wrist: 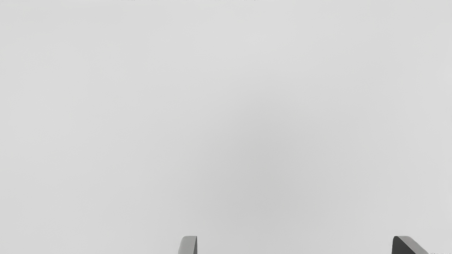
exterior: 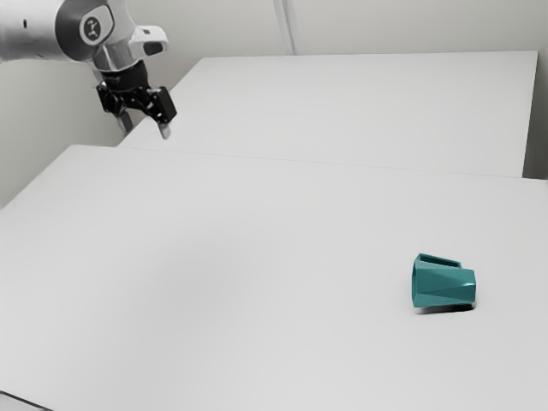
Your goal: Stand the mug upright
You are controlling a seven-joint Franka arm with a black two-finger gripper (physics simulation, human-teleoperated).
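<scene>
The teal mug (exterior: 443, 285) lies on its side on the pale worktop (exterior: 248, 274), towards the exterior view's right (not upright, then, but tipped right over). Its sides are faceted, and its wider end faces the exterior view's left, the narrower one the right; the handle (exterior: 441, 260) runs along its upper side, and a dark shadow sits beneath it. The pincer (exterior: 145, 128) is well apart from the mug, up in the air near the exterior view's upper left, at the end of the white arm (exterior: 34, 32) (the one with a round badge at its joint). Its fingers (wrist: 188, 245) stand wide, with a broad gap between them in the wrist view and nothing held there. Beyond them is a plain pale surface (smooth, with a soft grey shade lying mostly between the fingertips). Behind the worktop, in the exterior view, is another pale, flat surface (exterior: 360, 107), with a light wall (exterior: 411, 24) past it, and a thin dark line (exterior: 26, 401) crosses the lower left corner (what it belongs to, I cannot tell).
</scene>
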